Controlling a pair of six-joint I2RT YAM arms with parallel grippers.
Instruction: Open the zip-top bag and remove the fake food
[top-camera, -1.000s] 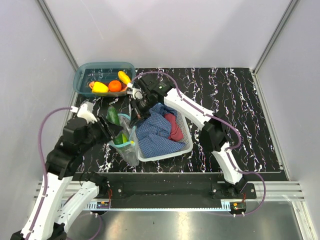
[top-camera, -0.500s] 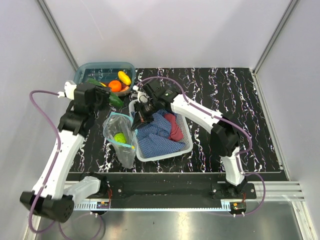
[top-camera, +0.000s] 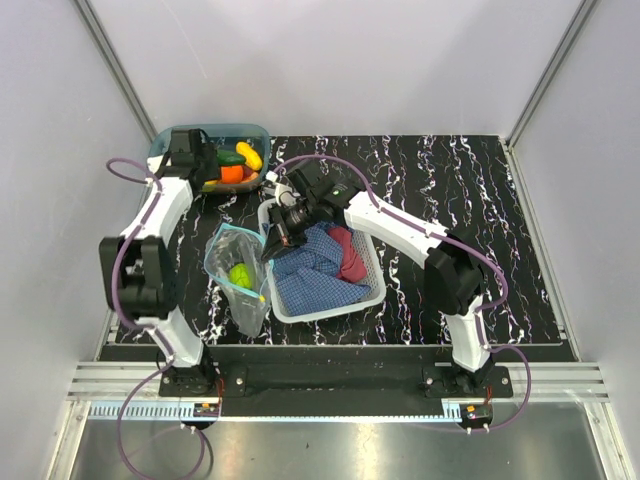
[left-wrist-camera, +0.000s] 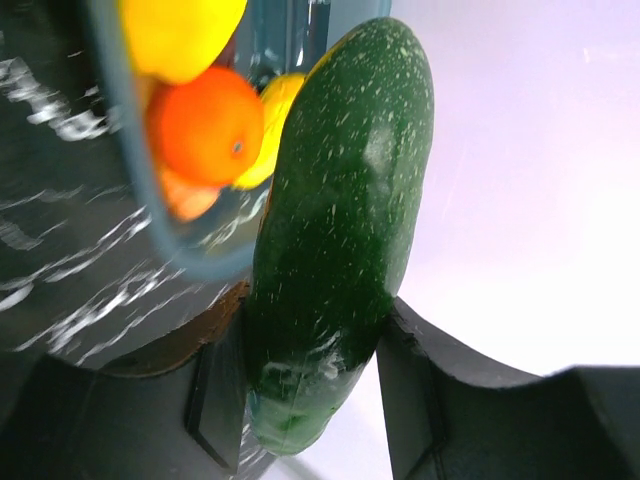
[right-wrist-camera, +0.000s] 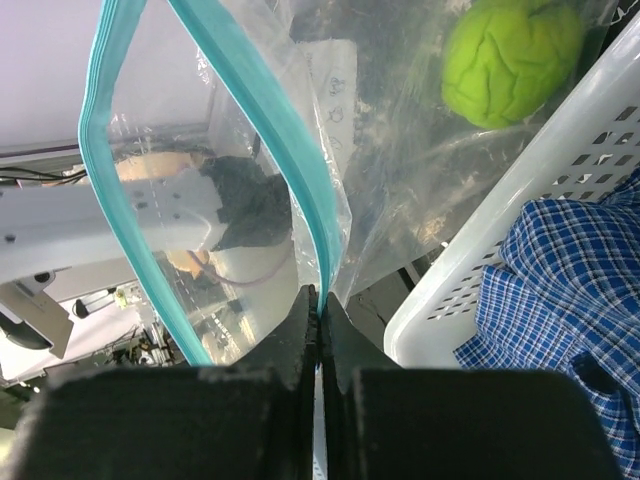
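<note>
Two arms appear here, and we place everything relative to the white basket (top-camera: 378, 268). Farthest to its left and beyond its far corner stands the teal bin (top-camera: 160, 148), which holds an orange piece (left-wrist-camera: 205, 125) and yellow pieces (left-wrist-camera: 185, 35) of the fake food. Over that bin we see the left gripper (left-wrist-camera: 312, 390), its fingers (left-wrist-camera: 215, 400) partly spread and clamped on either side of the dark green cucumber (left-wrist-camera: 345, 220), whose free end points across the bin's rim. Just beside the basket's left wall lies the zip-top bag (top-camera: 250, 310), its teal-edged mouth gaping toward the basket's far-left corner; one lime-green piece (top-camera: 240, 275) sits inside it. At that corner the right gripper (right-wrist-camera: 318, 312) has its fingers pressed fully together, pinching one lip of the bag at the zip strip (right-wrist-camera: 265, 130), while the other lip bows away from the basket. Inside the basket we find a blue checked cloth (top-camera: 305, 265) and, to its right, a red cloth (top-camera: 348, 255).
</note>
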